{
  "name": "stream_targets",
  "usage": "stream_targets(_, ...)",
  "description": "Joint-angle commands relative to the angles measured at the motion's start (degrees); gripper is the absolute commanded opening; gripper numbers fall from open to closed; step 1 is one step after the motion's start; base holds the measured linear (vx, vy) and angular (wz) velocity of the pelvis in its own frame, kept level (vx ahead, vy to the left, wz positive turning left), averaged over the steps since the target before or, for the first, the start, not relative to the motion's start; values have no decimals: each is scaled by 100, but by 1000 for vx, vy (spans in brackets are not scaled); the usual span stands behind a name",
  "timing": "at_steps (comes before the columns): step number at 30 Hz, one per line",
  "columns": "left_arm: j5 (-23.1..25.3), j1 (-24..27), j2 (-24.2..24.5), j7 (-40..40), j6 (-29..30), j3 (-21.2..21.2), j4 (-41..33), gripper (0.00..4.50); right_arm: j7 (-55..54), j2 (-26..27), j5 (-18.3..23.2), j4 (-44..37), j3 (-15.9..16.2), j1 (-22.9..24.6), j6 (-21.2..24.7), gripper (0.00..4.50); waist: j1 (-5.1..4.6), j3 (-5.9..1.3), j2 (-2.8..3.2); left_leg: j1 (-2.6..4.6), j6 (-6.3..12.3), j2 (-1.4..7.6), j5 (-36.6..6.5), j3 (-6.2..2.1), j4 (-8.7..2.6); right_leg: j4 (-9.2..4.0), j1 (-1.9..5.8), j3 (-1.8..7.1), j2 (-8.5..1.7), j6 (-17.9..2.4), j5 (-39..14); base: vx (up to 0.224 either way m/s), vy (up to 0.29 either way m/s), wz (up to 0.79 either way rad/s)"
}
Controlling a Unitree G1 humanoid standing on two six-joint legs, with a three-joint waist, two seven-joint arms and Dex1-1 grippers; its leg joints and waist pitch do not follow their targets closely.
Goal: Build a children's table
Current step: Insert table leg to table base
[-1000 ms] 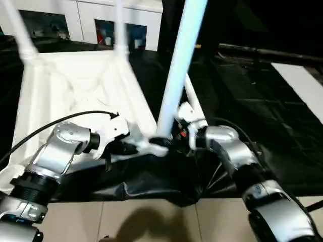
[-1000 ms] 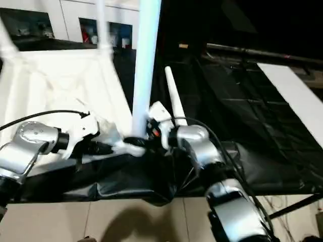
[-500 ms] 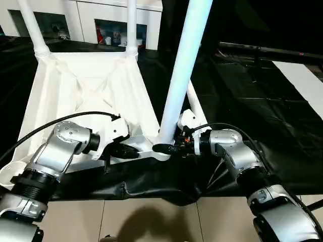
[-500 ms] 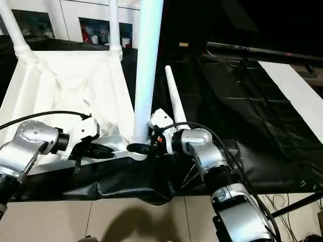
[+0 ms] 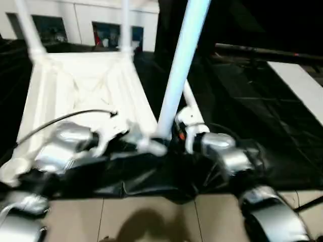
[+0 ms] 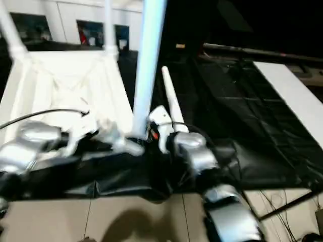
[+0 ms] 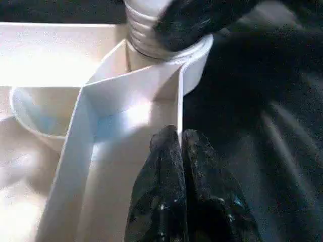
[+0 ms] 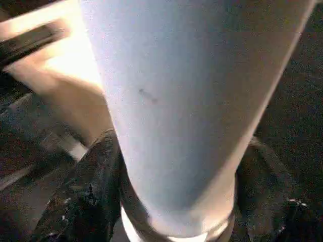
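Observation:
The white tabletop (image 5: 86, 85) lies underside up on the black worktable. Two legs (image 5: 28, 30) (image 5: 124, 25) stand in its far corner sockets. A third leg (image 5: 179, 65) stands upright in the near right socket (image 7: 166, 48). My right gripper (image 5: 169, 138) is shut on this leg's base, one black finger (image 8: 86, 196) on each side of the tube. My left gripper (image 7: 179, 151) is shut, its tips pressed against the tabletop's rim rib just beside that socket. Another leg (image 6: 169, 98) lies loose on the black sheet to the right of the tabletop.
A long flat white board (image 5: 298, 85) lies at the far right of the worktable. The black sheet hangs crumpled over the table's near edge (image 5: 151, 184), with tiled floor (image 5: 151, 222) below. White cabinets (image 5: 101, 30) stand behind.
The whole picture has shifted as the head moved. Both grippers stay at the near right corner, and the held leg stays upright in its socket.

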Motion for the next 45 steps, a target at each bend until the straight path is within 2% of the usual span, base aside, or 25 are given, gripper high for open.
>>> stream_targets(1, 22, -127, -302, 554, 410, 51, 81, 0, -1324, 141, -96, 676, -246, -161, 140, 265, -20, -303, 159, 35, -289, 172, -1020, -21, -379, -498, 310, 413, -532, -909, -1332, -53, -10, -2)
stream_targets(2, 56, -164, -441, 859, 563, 116, 132, 0, -1608, 237, -87, 813, -287, -249, 121, 265, -42, -308, 161, 44, -337, 167, -1127, -40, -380, -518, 299, 400, -523, -804, -1597, 0, 0, 0)
stream_targets(3, 88, -201, -585, 1125, 734, 163, 173, 0, -1956, 341, -96, 958, -318, -349, 102, 265, -68, -308, 161, 33, -334, 159, -1152, -36, -369, -526, 282, 400, -518, -745, -1628, 0, 0, 0)
stream_targets(4, 114, -228, -701, 1311, 880, 182, 193, 0, -2211, 429, -97, 1067, -353, -429, 89, 265, -73, -307, 114, 21, -301, 150, -1159, -34, -368, -544, 290, 398, -511, -704, -1646, 0, 0, 0)
stream_targets(5, 146, -254, -841, 1546, 1005, 213, 204, 0, -2440, 546, -41, 1175, -432, -519, 70, 265, -66, -312, 102, 12, -258, 141, -1113, -33, -360, -534, 286, 396, -508, -653, -1611, 0, 0, 0)
stream_targets(6, 158, -278, -950, 1735, 1069, 255, 215, 0, -2606, 635, -6, 1251, -497, -587, 53, 265, -76, -320, 127, 5, -237, 148, -1063, -33, -357, -514, 273, 406, -511, -645, -1497, 0, 0, 0)
stream_targets(7, 167, -293, -1086, 1919, 1152, 286, 191, 0, -2770, 737, 17, 1335, -542, -669, 47, 265, -74, -318, 54, 11, -177, 144, -1057, -18, -347, -529, 257, 397, -494, -617, -1452, 0, 0, 0)
stream_targets(9, 187, -300, -1200, 2076, 1214, 295, 150, 0, -2888, 843, 80, 1423, -633, -761, 40, 265, -57, -325, 62, -15, -118, 140, -932, -24, -349, -494, 276, 393, -495, -587, -1324, 0, 0, 0)
stream_targets(10, 216, -301, -1263, 2161, 1249, 278, 122, 0, -2946, 911, 101, 1490, -681, -830, 36, 265, -52, -331, 23, -30, -74, 138, -843, -17, -343, -493, 285, 389, -492, -578, -1184, 0, 0, 0)
stream_targets(11, 245, -298, -1312, 2257, 1281, 275, 109, 0, -2997, 978, 105, 1597, -740, -914, 9, 265, -48, -329, 39, -37, -65, 139, -805, -20, -344, -472, 288, 390, -493, -585, -1114, 0, 0, 0)
stream_targets(12, 259, -289, -1314, 2312, 1280, 279, 100, 0, -2935, 1028, 129, 1664, -789, -973, -35, 265, -54, -335, -1, -38, -49, 145, -777, -16, -343, -469, 286, 386, -492, -587, -1069, 0, 0, 0)
stream_targets(13, 262, -282, -1305, 2338, 1277, 286, 97, 0, -2872, 1056, 142, 1705, -814, -1009, -65, 265, -55, -341, 32, -45, -37, 141, -752, -25, -346, -452, 293, 381, -494, -599, -1000, 0, 0, 0)
stream_targets(18, 271, -252, -1132, 2323, 1200, 278, 75, 0, -2496, 1075, 197, 1783, -885, -1074, -119, 265, -65, -339, 32, -40, 11, 141, -760, -17, -344, -440, 292, 383, -487, -648, -746, 0, 0, 0)
stream_targets(19, 275, -251, -1122, 2319, 1193, 274, 74, 0, -2474, 1073, 199, 1782, -888, -1076, -127, 300, -66, -341, 30, -39, 14, 136, -753, -12, -339, -441, 292, 385, -486, -658, -739, 0, 0, 0)
stream_targets(20, 293, -236, -1040, 2231, 1128, 243, 62, 0, -2227, 1037, 200, 1746, -892, -1088, -217, 321, -60, -339, 75, -34, 14, 134, -785, -16, -340, -443, 290, 387, -491, -672, -767, 0, 0, 0)
stream_targets(22, 284, -207, -936, 2051, 1048, 204, 35, 0, -1953, 965, 194, 1664, -874, -1088, -303, 337, -66, -344, 47, -44, 29, 136, -784, -12, -337, -449, 297, 388, -488, -681, -757, 0, 0, 0)
stream_targets(25, 238, -139, -725, 1670, 923, 130, -60, 0, -1400, 761, 115, 1474, -751, -1058, -326, 356, -132, -346, 62, -83, 46, 137, -820, -35, -345, -457, 331, 382, -492, -682, -872, 0, 0, 0)
stream_targets(27, 202, -75, -560, 1342, 731, 46, -125, 0, -937, 608, 102, 1298, -671, -995, -271, 383, -152, -342, 79, -54, 79, 148, -764, -27, -334, -451, 313, 383, -489, -799, -785, 0, 0, 0)
stream_targets(29, 104, 19, -286, 832, 484, -59, -206, 0, -166, 342, 110, 846, -475, -781, -197, 383, -155, -348, 75, -73, 138, 157, -682, -28, -333, -433, 338, 388, -491, -868, -616, 0, 0, 0)
stream_targets(33, -12, 105, 46, 277, 256, -161, -279, 0, 678, -11, 64, 337, -204, -499, -220, 383, -123, -357, 126, -23, 304, 172, -443, -11, -316, -368, 333, 386, -479, -1139, 33, 0, 0, 0)
stream_targets(35, -154, 209, 356, -334, 17, -256, -416, 0, 1315, -280, 7, 93, -40, -341, -300, 383, -103, -346, 125, -11, 313, 178, -541, -9, -325, -384, 332, 381, -483, -1202, -32, 0, 0, 0)
stream_targets(37, -245, 245, 448, -598, -86, -271, -470, 0, 1528, -370, -20, 28, 16, -298, -343, 383, -79, -335, 135, -7, 257, 185, -665, -8, -336, -396, 335, 388, -487, -1189, -196, 0, 0, 0)
stream_targets(39, -316, 259, 624, -948, -61, -303, -546, 0, 2123, -551, -8, -173, 158, -197, -303, 383, -43, -336, 156, 49, 191, 192, -700, 12, -334, -397, 296, 393, -476, -1256, -175, 0, 0, 0)
stream_targets(41, -325, 251, 679, -1048, -54, -312, -551, 0, 2289, -621, -17, -291, 227, -145, -270, 383, -10, -330, 145, 23, 172, 193, -671, 9, -345, -382, 320, 395, -479, -1231, -156, 0, 0, 0)
stream_targets(45, -361, 194, 792, -1308, -134, -338, -496, 0, 2707, -815, -74, -684, 487, 39, -152, 383, 48, -334, 143, 24, 124, 185, -648, 8, -344, -381, 332, 396, -478, -1182, -131, 0, 0, 0)
